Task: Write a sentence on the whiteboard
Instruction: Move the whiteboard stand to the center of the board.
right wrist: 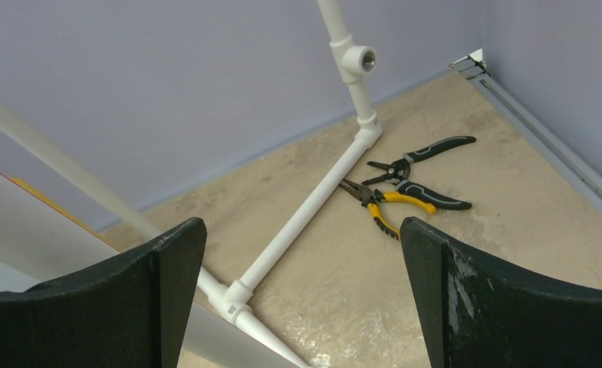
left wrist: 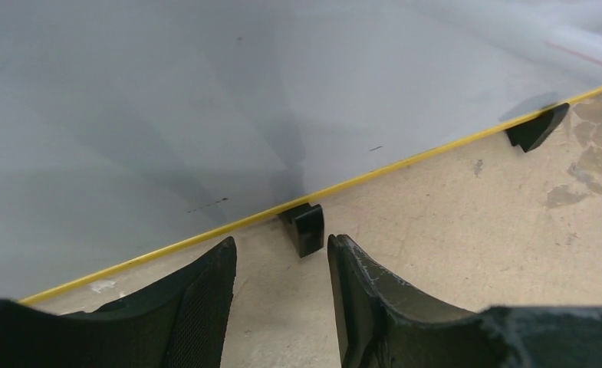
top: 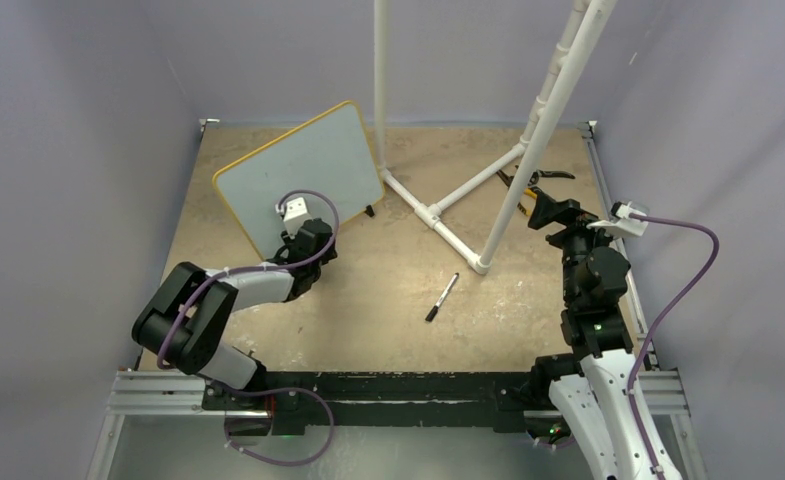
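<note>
The whiteboard stands tilted at the back left, pale grey with a thin yellow frame, on small black feet. My left gripper is low at its near bottom edge. In the left wrist view the board fills the upper half, and one black foot sits just ahead of the gap of the left gripper, which is open and holds nothing. A black marker pen lies on the table in the middle. At the right, my right gripper is wide open and empty.
A white pipe frame stands at the back middle, its base tubes on the table. Yellow-handled pliers and black snips lie beyond the right gripper. A second board foot shows further right. Purple walls enclose the table.
</note>
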